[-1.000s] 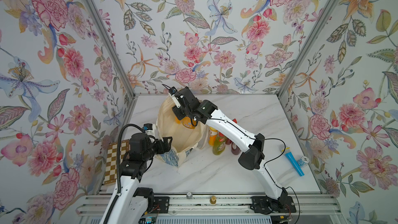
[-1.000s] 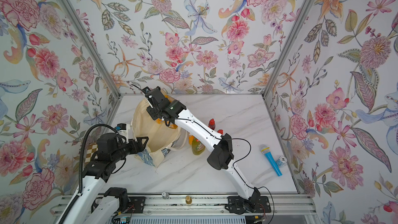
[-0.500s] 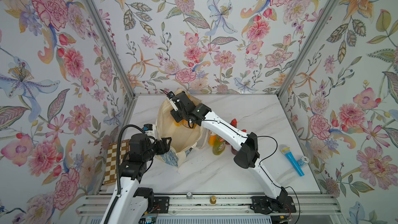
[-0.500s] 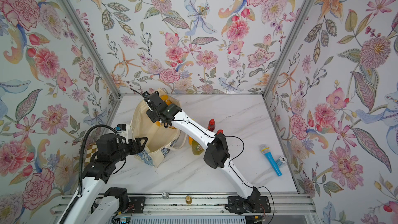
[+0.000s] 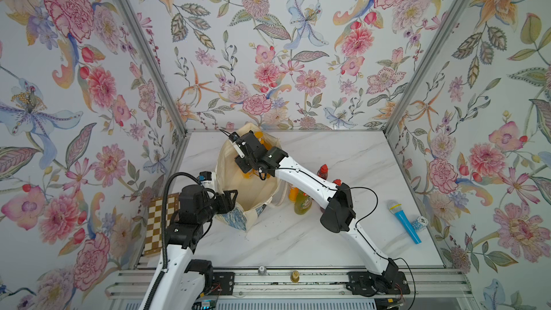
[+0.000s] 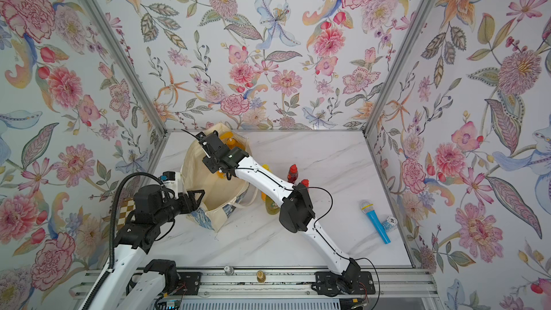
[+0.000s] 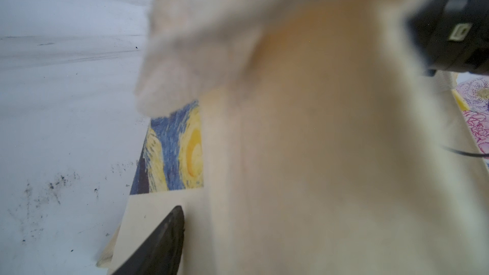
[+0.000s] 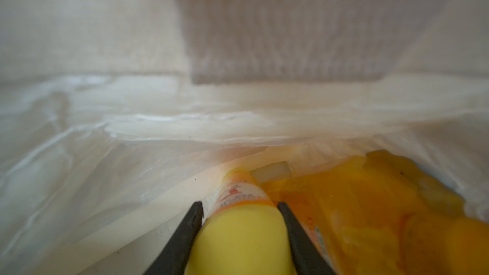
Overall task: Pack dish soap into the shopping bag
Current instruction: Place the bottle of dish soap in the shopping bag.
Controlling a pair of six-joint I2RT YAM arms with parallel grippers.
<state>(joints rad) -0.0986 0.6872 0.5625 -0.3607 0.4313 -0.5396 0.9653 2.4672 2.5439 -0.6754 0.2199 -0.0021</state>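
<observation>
The cream shopping bag (image 5: 226, 171) (image 6: 190, 174) stands open at the table's left. My right gripper (image 8: 240, 205) reaches down inside it, shut on the yellow cap of an orange dish soap bottle (image 8: 238, 236). The amber pump bottle (image 8: 357, 207) lies beside that bottle in the bag, and its top shows in both top views (image 5: 260, 139) (image 6: 231, 141). My left gripper (image 5: 229, 201) is open at the bag's near rim, with one finger (image 7: 166, 239) outside the cloth. To the right of the bag stand a green bottle (image 5: 302, 204), an orange one (image 5: 293, 193) and two dark-red ones (image 5: 323, 171) (image 5: 337, 182).
A blue toy microphone (image 5: 404, 219) and a small white roll (image 5: 421, 222) lie at the right. A chessboard (image 5: 158, 222) leans at the table's left edge. Clear plastic film (image 8: 158, 128) lines the bag's inside. Floral walls close in three sides.
My right arm has swung a little to the left, and its gripper has sunk lower into the bag with the bottle. The left gripper's jaws have narrowed slightly at the rim.
</observation>
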